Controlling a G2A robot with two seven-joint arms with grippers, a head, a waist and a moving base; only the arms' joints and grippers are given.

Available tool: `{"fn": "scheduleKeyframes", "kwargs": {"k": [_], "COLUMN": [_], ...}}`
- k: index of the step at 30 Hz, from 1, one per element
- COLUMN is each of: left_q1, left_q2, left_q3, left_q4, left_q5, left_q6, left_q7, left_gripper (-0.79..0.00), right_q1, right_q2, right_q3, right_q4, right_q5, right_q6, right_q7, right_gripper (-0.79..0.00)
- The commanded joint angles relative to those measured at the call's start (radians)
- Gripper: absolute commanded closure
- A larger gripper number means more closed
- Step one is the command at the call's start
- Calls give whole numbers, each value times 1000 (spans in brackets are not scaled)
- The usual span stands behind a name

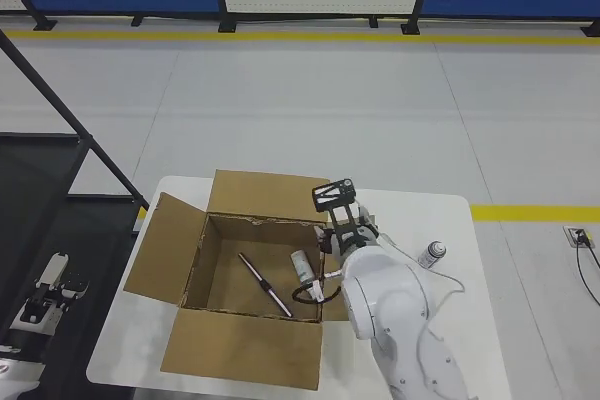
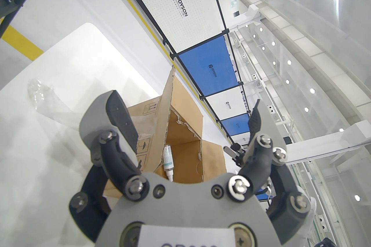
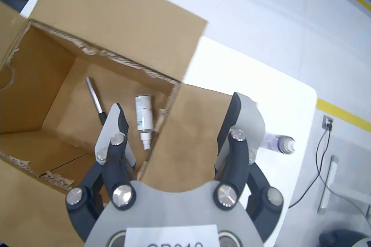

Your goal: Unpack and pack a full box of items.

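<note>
An open cardboard box point(image 1: 255, 195) stands on the white table point(image 1: 410, 215). On its floor lie a metal rod point(image 1: 265, 285) and a small white spray bottle point(image 1: 302, 266); the right wrist view shows the rod point(image 3: 95, 99) and the spray bottle point(image 3: 143, 115) from above. My right gripper point(image 1: 335, 192) hangs open and empty over the box's right flap point(image 3: 188, 126). My left gripper point(image 2: 185, 106) is open and empty, low beside the box point(image 2: 185, 112), tilted up toward the ceiling. Past a raised flap, the spray bottle point(image 2: 168, 161) shows inside.
A capped bottle point(image 1: 433, 254) rests on the table right of the box, also seen as the bottle point(image 3: 278, 143) past my right finger. A clear plastic item point(image 2: 37, 90) lies on the table in the left wrist view. A black rack point(image 1: 40, 190) stands left of the table.
</note>
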Motion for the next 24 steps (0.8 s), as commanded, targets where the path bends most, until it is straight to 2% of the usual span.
{"fn": "scheduleKeyframes", "kwargs": {"k": [1, 5, 9, 15, 24], "left_q1": [0, 0, 0, 0, 0], "left_q2": [0, 0, 0, 0, 0], "left_q3": [0, 0, 0, 0, 0], "left_q4": [0, 0, 0, 0, 0], "left_q5": [0, 0, 0, 0, 0], "left_q6": [0, 0, 0, 0, 0], "left_q7": [0, 0, 0, 0, 0], "left_gripper": [-785, -785, -785, -785, -785], "right_q1": [-54, -96, -87, 2, 164], "right_q2": [8, 17, 22, 28, 41], "right_q3": [67, 170, 267, 371, 470], "right_q4": [-94, -136, -73, 170, 539], "right_q5": [-46, -102, -145, -135, -13], "right_q6": [5, 19, 40, 41, 10], "right_q7": [19, 66, 105, 121, 19], "right_gripper": [-680, -686, -671, -668, -628]}}
